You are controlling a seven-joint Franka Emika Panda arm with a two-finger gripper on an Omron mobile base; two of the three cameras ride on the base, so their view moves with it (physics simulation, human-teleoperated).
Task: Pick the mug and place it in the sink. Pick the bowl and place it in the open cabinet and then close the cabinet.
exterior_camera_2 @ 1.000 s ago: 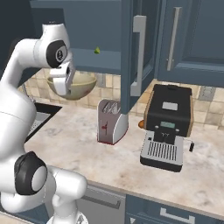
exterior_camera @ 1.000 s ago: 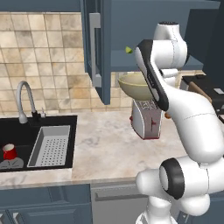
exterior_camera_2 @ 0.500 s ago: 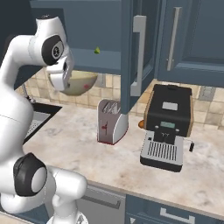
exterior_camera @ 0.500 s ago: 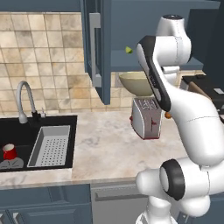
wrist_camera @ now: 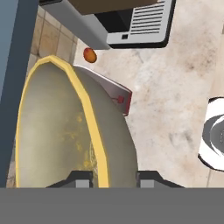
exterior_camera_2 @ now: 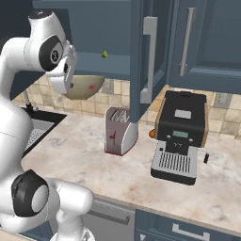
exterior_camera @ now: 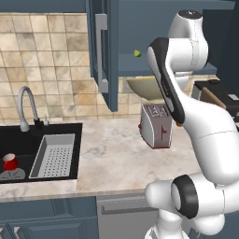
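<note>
The wide, shallow olive-tan bowl, speckled pale inside with a yellowish rim, hangs in the air above the boxy silver toaster, just under the open dark blue cabinet. The gripper clamps its rim, one finger each side, the white arm raised high. The red mug sits in the black sink.

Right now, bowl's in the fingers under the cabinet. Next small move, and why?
Probably keep lifting: the bowl hangs above the toaster but below the open cabinet's shelf edge, so it can't slide in yet. The fingers straddle its rim in the hand view. The mug already sits in the sink, so shelving the bowl comes next.
</note>
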